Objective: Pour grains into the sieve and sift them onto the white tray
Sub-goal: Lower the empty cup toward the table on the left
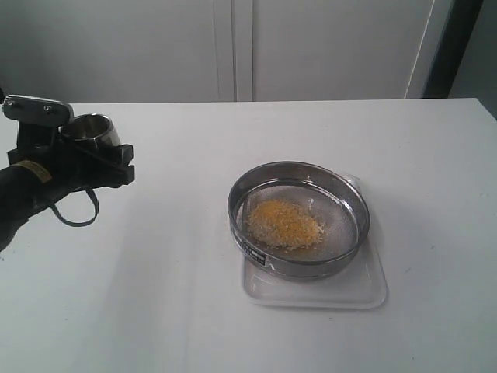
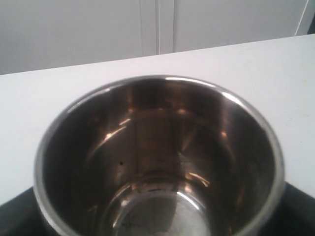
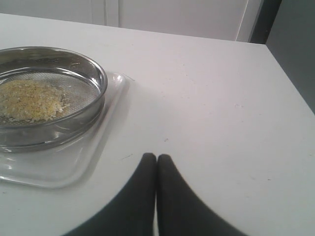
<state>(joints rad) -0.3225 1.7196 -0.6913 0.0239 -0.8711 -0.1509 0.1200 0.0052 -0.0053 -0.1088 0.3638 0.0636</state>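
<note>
Ctr-right on tabletop: grains in a low oval heap, yellow w/ paler bits at the edges. Long axis slanting far-left to near-right in ext. view. Heaped on mesh of sieve, off-ctr toward its left side. Sieve lying flat, open side up, small dark label on near-left wall. Beneath it, white tray, w/ sieve crowded toward far-left corner and near and right margins bare.

Well apart to the left: left end effector, clamped on steel cup, mouth up.

Shown by left wrist view alone: cup's polished interior, close up, w/ a dark speck on the wall. Sieve and grains outside that view.

Shown by rt wrist view alone: right end effector, fingers pressed tight together, over bare tabletop well short of tray. Grains beyond it, past sieve's near wall, well below fingertips.
</note>
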